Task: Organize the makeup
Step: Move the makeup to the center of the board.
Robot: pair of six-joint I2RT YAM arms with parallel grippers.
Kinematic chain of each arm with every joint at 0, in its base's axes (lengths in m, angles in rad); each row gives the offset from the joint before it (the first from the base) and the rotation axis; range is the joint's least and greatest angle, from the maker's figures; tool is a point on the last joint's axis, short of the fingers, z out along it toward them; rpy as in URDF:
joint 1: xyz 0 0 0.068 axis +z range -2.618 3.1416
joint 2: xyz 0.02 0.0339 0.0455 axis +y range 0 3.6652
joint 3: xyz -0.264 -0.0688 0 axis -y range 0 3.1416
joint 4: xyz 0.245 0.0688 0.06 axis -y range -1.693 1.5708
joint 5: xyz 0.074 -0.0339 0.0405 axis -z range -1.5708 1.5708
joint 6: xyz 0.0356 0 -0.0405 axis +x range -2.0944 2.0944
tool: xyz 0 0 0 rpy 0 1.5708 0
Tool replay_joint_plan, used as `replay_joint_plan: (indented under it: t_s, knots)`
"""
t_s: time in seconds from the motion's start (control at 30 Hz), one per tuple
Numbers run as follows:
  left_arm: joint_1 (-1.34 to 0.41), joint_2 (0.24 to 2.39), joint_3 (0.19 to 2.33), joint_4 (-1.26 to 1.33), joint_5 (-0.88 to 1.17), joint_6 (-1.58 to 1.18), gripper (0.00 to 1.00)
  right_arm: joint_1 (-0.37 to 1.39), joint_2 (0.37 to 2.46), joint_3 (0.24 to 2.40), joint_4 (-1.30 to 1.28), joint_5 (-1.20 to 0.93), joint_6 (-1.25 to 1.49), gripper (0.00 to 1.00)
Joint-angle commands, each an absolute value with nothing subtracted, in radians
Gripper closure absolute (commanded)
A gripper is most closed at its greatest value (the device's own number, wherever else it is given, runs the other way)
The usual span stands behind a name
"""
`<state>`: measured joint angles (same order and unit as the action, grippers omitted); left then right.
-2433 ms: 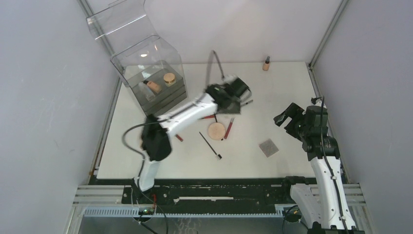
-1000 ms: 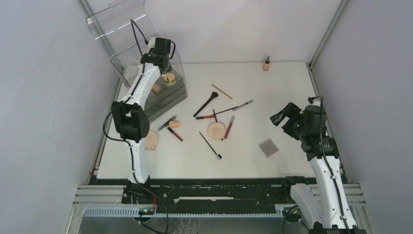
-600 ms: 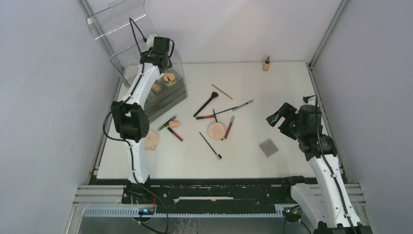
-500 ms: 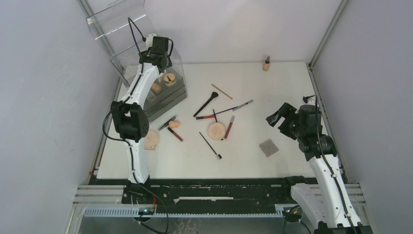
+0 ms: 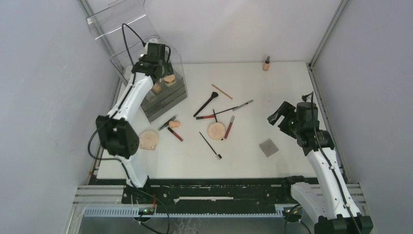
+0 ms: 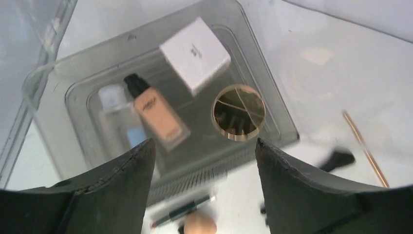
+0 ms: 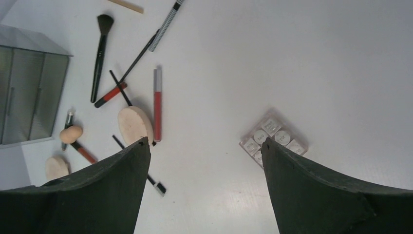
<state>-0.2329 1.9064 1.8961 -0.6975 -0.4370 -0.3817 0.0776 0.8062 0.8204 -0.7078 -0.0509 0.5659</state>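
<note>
My left gripper [image 5: 157, 62] hangs open and empty above the clear organizer's top tray [image 6: 68, 87]. In that tray I see a white cube box [image 6: 195, 54], a beige bottle [image 6: 157, 113] and a round gold-rimmed compact [image 6: 238, 112]. Loose makeup lies mid-table: a tan compact [image 5: 216, 130], a second compact [image 5: 149, 139], a peach sponge [image 5: 174, 124], a red lip tube [image 5: 228, 127], a black brush [image 5: 207, 104] and a thin brush [image 5: 210, 145]. My right gripper [image 5: 280, 117] is open and empty, held above the table just behind a small clear palette [image 7: 275, 136].
A beige bottle [image 5: 266, 63] stands alone at the far edge. The organizer [image 5: 160, 92] sits at the far left, with a clear lid [image 5: 117, 22] behind it. A thin wooden stick [image 5: 221, 91] lies near the brushes. Grey walls close in both sides.
The left arm swung from mid-table to over the organizer, its jaws opened wider, and its elbow dropped toward the near left. The right gripper edged slightly left.
</note>
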Motion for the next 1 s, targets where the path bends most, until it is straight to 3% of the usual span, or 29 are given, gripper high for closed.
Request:
replay_joint_plan:
  t_s: [0.0, 0.17, 0.3, 0.57, 0.97]
  knots:
    - [-0.275, 1.620, 1.686, -0.586, -0.392, -0.345, 0.21, 0.081, 0.856, 0.877, -0.661, 0.015, 0.527, 0.10]
    - [-0.350, 1.368, 1.434, -0.508, -0.239, -0.404, 0.22, 0.072, 0.917, 0.944, -0.628, 0.042, 0.472, 0.10]
    - [-0.503, 1.226, 1.277, -0.482, -0.281, -0.409, 0.22, 0.008, 0.995, 0.986, -0.533, 0.013, 0.461, 0.10]
    - [-0.688, 1.028, 0.998, -0.416, -0.293, -0.452, 0.22, -0.015, 1.349, 1.243, -0.440, 0.058, 0.460, 0.09]
    - [-0.789, 0.967, 0.886, -0.400, -0.240, -0.478, 0.17, 0.016, 2.170, 2.167, -0.640, 0.110, 0.360, 0.11]
